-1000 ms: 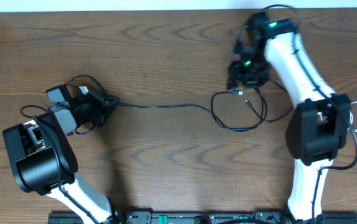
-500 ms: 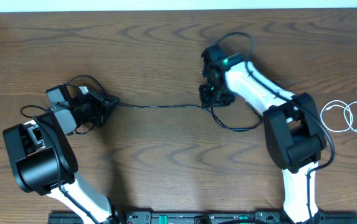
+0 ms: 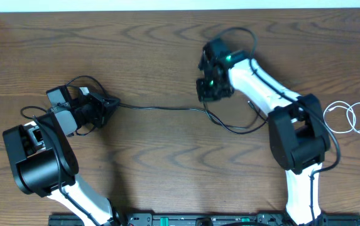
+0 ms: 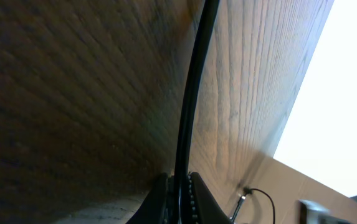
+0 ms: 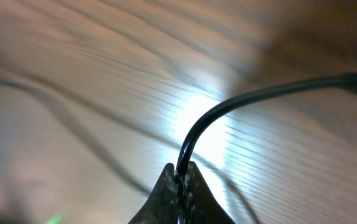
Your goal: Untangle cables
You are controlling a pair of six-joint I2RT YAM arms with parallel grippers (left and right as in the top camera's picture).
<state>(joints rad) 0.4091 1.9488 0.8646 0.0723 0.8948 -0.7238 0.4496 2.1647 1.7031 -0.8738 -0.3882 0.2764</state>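
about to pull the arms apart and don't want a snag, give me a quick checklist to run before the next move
1. Left gripper shut on the black cable: ok.
2. Right gripper shut on a black cable: ok.
3. Both grippers hold the same cord: cannot tell.
4. Span between the grippers free of knots: ok, a single line on the table.
5. Black cable beyond the right gripper laid straight: not ok, it curves round.
6. White cable apart from the black: ok.
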